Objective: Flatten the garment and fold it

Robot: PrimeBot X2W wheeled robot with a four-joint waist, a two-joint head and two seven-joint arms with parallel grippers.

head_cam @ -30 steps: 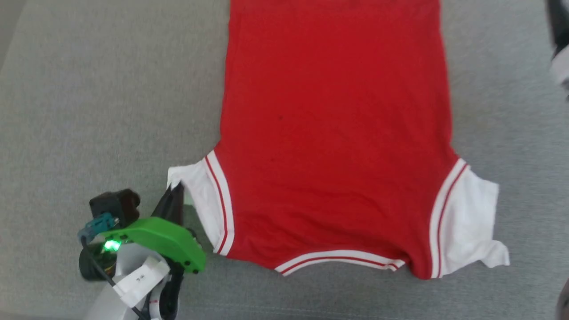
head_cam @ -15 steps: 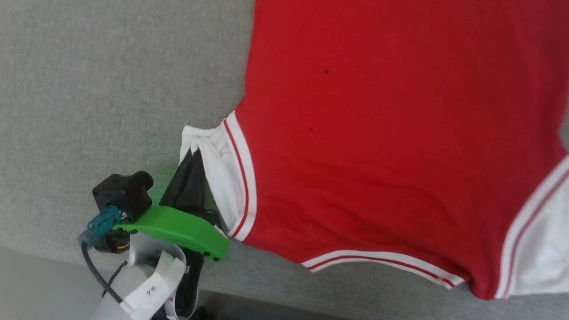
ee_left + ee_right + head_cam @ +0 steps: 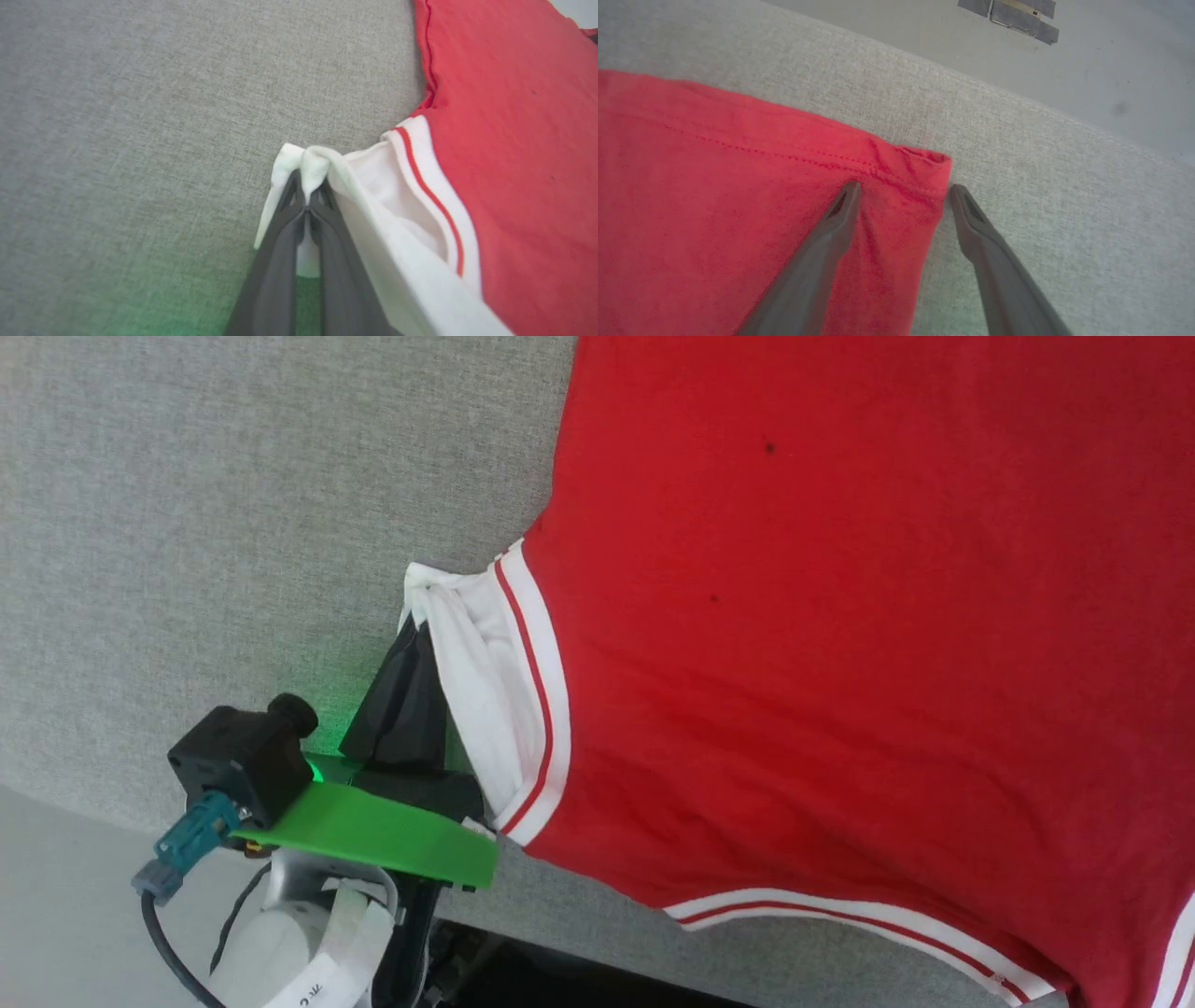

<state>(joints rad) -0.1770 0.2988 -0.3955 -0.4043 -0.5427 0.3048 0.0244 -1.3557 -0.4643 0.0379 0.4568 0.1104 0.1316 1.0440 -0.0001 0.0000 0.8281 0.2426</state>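
The garment (image 3: 840, 644) lies spread on the grey table, plain red side up, collar trim toward me. Its white left sleeve (image 3: 471, 681) is bunched and lifted a little. My left gripper (image 3: 307, 198) is shut on the edge of that sleeve (image 3: 313, 163), the white cloth folded over the fingertips. In the head view the left gripper (image 3: 415, 644) rises from the lower left beside the striped trim. My right gripper (image 3: 903, 191) stands open over the garment's red hem corner (image 3: 924, 172), one finger over the cloth, the other past its side edge over the table.
Grey fabric table (image 3: 233, 523) stretches left of the garment. Its near edge (image 3: 84, 807) crosses the lower left, with pale floor beyond. In the right wrist view the table's far edge (image 3: 1017, 100) borders grey floor with a taped strip (image 3: 1008, 14).
The head camera has swung, shifting the whole picture right and up. My left gripper keeps its hold on the sleeve, which looks more gathered than a second ago.
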